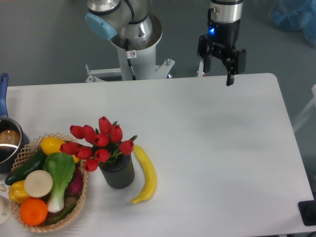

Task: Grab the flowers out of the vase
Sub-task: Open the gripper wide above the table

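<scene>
The flowers (97, 142), a bunch of red tulip buds with green leaves, stand in the vase (117, 173), a short dark ribbed cylinder at the front left of the white table. My gripper (216, 74) hangs high over the table's far edge, well to the right of the bunch and far from it. Its black fingers (230, 76) are spread apart with nothing between them.
A yellow banana (145, 174) lies right beside the vase. A wicker basket (29, 149) with vegetables and an orange sits left of the vase. A dark pot (7, 143) with a blue handle is at the left edge. The robot base (133, 44) stands behind the table.
</scene>
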